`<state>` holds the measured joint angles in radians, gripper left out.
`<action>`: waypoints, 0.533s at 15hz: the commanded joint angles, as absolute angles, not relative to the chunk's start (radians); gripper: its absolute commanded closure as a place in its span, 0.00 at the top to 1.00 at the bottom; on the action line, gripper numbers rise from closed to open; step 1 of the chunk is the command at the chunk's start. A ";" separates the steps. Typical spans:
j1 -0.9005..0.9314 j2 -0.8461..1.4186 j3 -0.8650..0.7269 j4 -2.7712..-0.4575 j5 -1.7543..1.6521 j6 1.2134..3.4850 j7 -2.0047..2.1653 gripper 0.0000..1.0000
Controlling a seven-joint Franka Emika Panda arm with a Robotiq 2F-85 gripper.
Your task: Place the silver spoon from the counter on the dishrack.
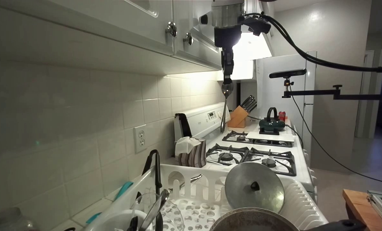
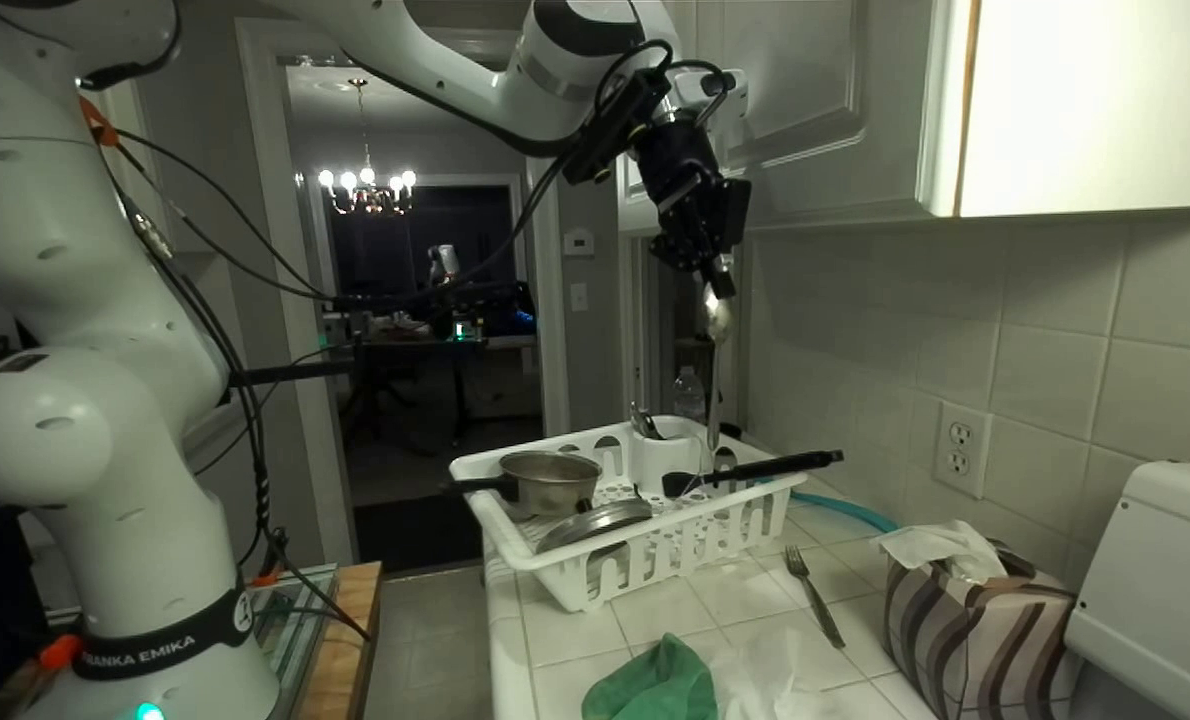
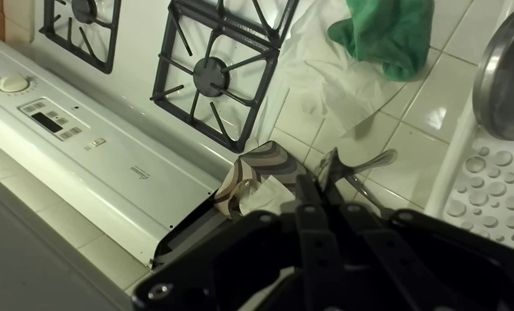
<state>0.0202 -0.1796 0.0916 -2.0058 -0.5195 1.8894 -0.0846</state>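
My gripper is shut on the bowl end of the silver spoon and holds it in the air. The gripper [image 1: 227, 79] shows in both exterior views [image 2: 718, 284] and the wrist view [image 3: 319, 190]. The spoon [image 1: 223, 117] hangs upright with its handle down, and it also shows in an exterior view [image 2: 715, 395] and the wrist view [image 3: 371, 160]. Part of its bowl is hidden between the fingers. The white dishrack [image 2: 645, 570] stands on the pale tiled counter [image 2: 565, 635]. It also shows in an exterior view [image 1: 218, 172] and at the right of the wrist view [image 3: 449, 177].
The rack holds a metal lid [image 1: 255, 189], a pot [image 2: 555, 485], a white utensil cup [image 2: 655, 460] and a black-handled utensil [image 2: 785, 466]. A fork [image 2: 815, 600], green cloth [image 2: 655, 680] and striped tissue box [image 2: 965, 630] are on the counter. Cabinets [image 1: 120, 29] overhang it beside the stove [image 1: 216, 141].
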 commanded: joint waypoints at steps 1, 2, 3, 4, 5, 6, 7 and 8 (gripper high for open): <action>0.033 -0.176 0.101 -2.001 -0.542 1.865 -0.047 0.01; 0.043 -0.177 0.118 -2.012 -0.554 1.865 -0.004 0.01; 0.054 -0.185 0.136 -2.033 -0.561 1.866 0.049 0.01; 0.067 -0.197 0.158 -2.063 -0.563 1.873 0.111 0.01; 0.083 -0.210 0.182 -2.101 -0.560 1.885 0.193 0.01; 0.097 -0.218 0.205 -2.124 -0.552 1.882 0.269 0.01; 0.111 -0.234 0.225 -2.165 -0.536 1.898 0.352 0.01; 0.084 -0.254 0.286 -2.198 -0.519 1.898 0.433 0.01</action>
<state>0.0904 -0.1812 0.2020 -2.0869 -0.5264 1.8827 0.2377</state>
